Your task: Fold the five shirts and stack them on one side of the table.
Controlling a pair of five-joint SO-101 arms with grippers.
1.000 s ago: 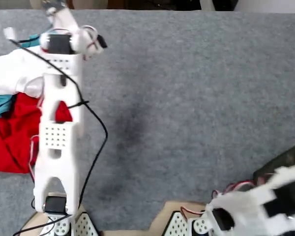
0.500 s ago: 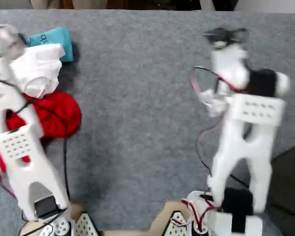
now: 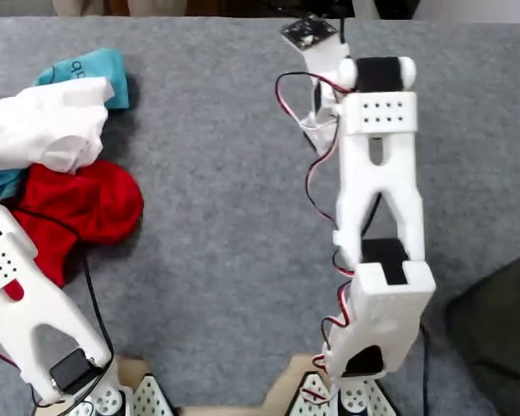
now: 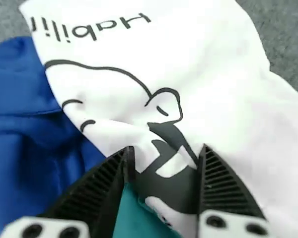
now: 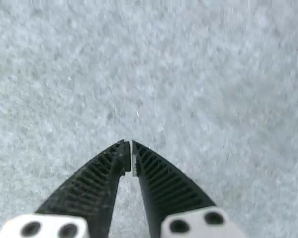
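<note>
A crumpled heap of shirts lies at the left edge of the grey table [image 3: 225, 191]. A white shirt [image 3: 48, 126] with a black line drawing and lettering is on top, a teal shirt [image 3: 87, 68] above it in the frame, and a red shirt [image 3: 82, 208] below. The left gripper [image 4: 164, 151] hovers over the white shirt, jaws apart, beside a blue shirt [image 4: 25, 129]. 1 dark shirt [image 3: 494, 334] sits at lower right. The right gripper [image 5: 128, 145], jaws together, is over bare table.
</note>
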